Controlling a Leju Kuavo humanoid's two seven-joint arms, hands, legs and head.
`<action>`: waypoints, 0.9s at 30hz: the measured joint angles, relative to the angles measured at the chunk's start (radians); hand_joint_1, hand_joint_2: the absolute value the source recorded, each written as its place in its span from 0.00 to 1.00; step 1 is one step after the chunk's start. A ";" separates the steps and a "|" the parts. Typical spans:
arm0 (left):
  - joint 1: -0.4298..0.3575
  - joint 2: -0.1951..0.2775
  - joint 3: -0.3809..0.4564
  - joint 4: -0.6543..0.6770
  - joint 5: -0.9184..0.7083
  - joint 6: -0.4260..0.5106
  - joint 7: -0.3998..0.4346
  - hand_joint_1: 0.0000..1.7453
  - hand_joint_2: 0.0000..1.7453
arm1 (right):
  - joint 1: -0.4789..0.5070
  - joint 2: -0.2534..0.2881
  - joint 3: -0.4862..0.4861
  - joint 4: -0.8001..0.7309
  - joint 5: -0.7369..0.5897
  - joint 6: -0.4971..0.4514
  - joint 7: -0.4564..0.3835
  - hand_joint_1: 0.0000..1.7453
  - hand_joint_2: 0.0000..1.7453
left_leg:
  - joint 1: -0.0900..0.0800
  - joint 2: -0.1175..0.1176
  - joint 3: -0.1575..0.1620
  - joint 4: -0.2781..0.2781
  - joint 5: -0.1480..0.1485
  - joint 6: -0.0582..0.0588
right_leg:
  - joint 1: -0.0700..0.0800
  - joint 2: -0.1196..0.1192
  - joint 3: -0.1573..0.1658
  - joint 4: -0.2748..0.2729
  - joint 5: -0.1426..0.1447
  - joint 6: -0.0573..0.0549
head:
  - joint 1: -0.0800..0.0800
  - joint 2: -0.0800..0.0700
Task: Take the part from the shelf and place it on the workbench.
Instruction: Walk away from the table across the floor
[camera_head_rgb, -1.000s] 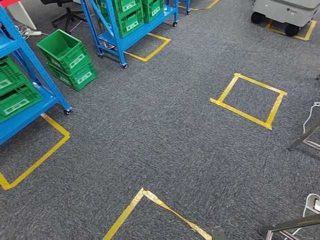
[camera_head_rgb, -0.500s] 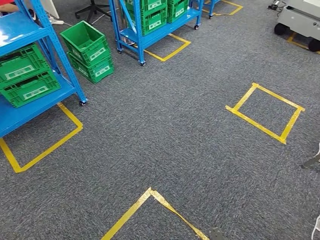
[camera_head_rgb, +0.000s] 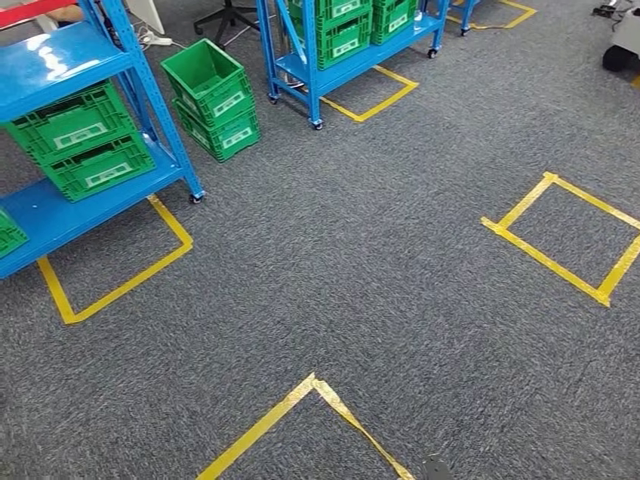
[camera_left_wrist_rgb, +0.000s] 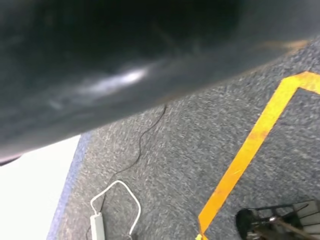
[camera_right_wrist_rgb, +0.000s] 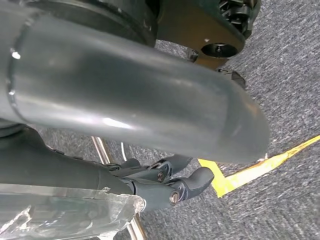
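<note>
The near blue shelf (camera_head_rgb: 83, 55) stands at the left of the head view with green crates (camera_head_rgb: 83, 140) on its lower level. In the right wrist view my right hand (camera_right_wrist_rgb: 151, 150) hangs above the carpet, thick grey thumb (camera_right_wrist_rgb: 132, 100) over darker fingers (camera_right_wrist_rgb: 188, 185). Crinkled clear plastic (camera_right_wrist_rgb: 68, 215) lies along those fingers; I cannot tell whether it is gripped or what it wraps. A dark blurred shape (camera_left_wrist_rgb: 113, 60) sits close to the left wrist camera, and no fingers can be made out.
A second blue shelf (camera_head_rgb: 355, 60) with green crates stands further back, and two stacked crates (camera_head_rgb: 215, 95) sit on the floor between the shelves. Yellow tape squares (camera_head_rgb: 558, 260) mark the grey carpet. A white power strip (camera_left_wrist_rgb: 97, 225) and cable lie on the floor.
The whole head view has shifted: the camera has turned left, so the shelves and crates sit further right and slightly higher. The grey cart and metal stand legs have slid out at the right.
</note>
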 joint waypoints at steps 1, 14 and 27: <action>0.000 0.000 0.000 0.000 0.000 0.000 0.000 0.00 0.00 | -0.001 0.000 0.000 0.000 0.001 0.000 0.000 0.00 0.00 | 0.000 0.010 0.034 -0.068 0.037 0.003 | 0.000 -0.006 0.002 0.000 -0.001 0.001 | 0.000 0.000; -0.002 -0.001 0.000 0.000 0.000 0.000 0.001 0.00 0.00 | 0.002 0.000 -0.007 0.000 0.010 0.000 0.001 0.00 0.00 | -0.001 -0.018 0.111 -0.236 0.085 0.052 | 0.006 0.020 -0.135 0.281 -0.124 0.049 | 0.013 0.000; 0.000 -0.025 0.000 0.000 -0.007 0.021 0.006 0.00 0.00 | 0.005 -0.008 -0.015 0.000 0.013 0.013 -0.004 0.00 0.00 | -0.001 -0.008 0.009 -0.005 -0.035 0.000 | 0.001 0.024 -0.002 -0.002 0.004 -0.001 | -0.001 0.000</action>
